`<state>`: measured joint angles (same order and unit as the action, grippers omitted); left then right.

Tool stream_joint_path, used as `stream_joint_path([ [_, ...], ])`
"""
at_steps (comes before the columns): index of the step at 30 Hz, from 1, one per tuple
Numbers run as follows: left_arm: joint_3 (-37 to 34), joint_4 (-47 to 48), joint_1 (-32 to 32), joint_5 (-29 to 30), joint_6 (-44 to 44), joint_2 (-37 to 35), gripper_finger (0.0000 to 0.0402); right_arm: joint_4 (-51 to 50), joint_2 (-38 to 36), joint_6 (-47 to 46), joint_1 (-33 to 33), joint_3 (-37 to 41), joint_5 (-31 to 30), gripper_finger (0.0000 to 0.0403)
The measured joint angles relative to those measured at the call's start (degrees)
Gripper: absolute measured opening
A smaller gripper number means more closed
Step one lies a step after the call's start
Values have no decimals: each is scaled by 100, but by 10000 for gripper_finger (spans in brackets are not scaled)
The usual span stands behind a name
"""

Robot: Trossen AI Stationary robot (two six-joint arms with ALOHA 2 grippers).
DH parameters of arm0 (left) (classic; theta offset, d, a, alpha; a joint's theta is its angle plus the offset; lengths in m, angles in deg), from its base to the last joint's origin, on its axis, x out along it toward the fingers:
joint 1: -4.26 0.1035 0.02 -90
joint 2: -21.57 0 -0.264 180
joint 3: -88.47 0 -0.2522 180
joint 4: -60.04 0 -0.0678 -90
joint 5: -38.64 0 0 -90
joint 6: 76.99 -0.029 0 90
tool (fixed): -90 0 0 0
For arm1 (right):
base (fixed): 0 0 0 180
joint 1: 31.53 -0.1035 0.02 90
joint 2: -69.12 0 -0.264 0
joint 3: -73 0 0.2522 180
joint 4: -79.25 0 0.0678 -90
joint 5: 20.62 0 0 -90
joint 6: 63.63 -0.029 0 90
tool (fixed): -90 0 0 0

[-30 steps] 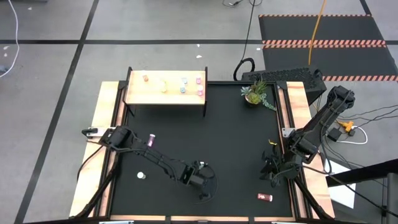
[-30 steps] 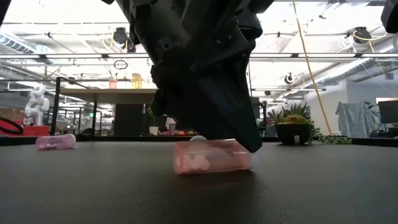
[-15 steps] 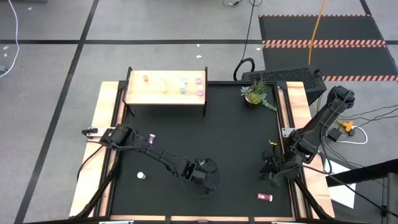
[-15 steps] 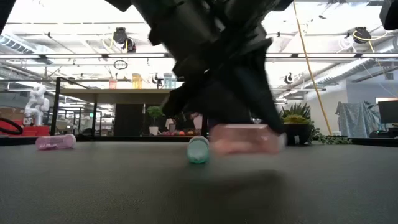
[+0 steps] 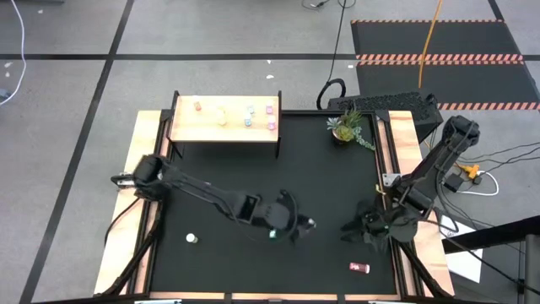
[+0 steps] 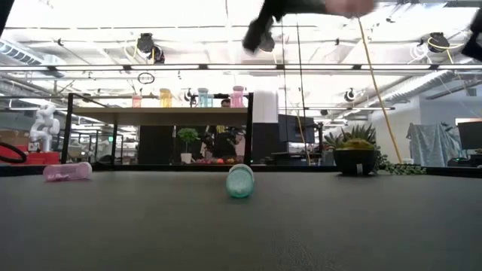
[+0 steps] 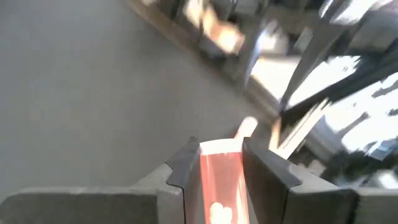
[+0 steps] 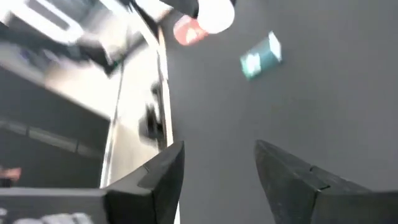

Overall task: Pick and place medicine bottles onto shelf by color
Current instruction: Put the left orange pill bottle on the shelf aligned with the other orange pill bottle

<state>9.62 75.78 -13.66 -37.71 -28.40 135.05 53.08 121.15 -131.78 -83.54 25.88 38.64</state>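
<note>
My left gripper hangs over the table's middle, shut on a pink medicine bottle with a white cap. A teal bottle lies on its side on the mat just below it, also seen in the low view. Another pink bottle lies on its side at the left, a red one near the front right, and a pale one at the front left. The shelf at the far left carries several bottles. My right gripper stands open at the right, holding nothing. My left gripper pinches the pink bottle's body between its two fingers. The bottle lies across the fingers, and its white-capped end points to one side. The fingers come from the table's left, slanting a little downward. The bottle is lifted clear of the mat.
A potted plant stands at the far right corner. Wooden side rails run along the mat's left and right. Open black mat lies between the shelf and both grippers.
My left gripper has risen from the mat and gone toward the table's right, tipping its fingers upward. The pink bottle, which lay on its side on the mat, is now lifted clear. The teal bottle stays where it was. My right gripper has swung a little toward the table's middle.
</note>
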Motion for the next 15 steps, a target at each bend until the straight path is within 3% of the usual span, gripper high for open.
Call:
stream_joint_path([
  [4,5,-323,136,426,-575,-571,110,1296,-1,1445,-60,0,-1411,207],
  [8,5,-662,238,944,-1273,-1052,110,3200,8,3979,54,0,-2543,220],
  [12,5,-1245,325,1220,-1963,-1376,110,5161,15,6178,463,0,-2450,227],
  [15,4,-1726,403,1245,-2417,-1469,110,6016,23,6782,998,0,-1777,228],
])
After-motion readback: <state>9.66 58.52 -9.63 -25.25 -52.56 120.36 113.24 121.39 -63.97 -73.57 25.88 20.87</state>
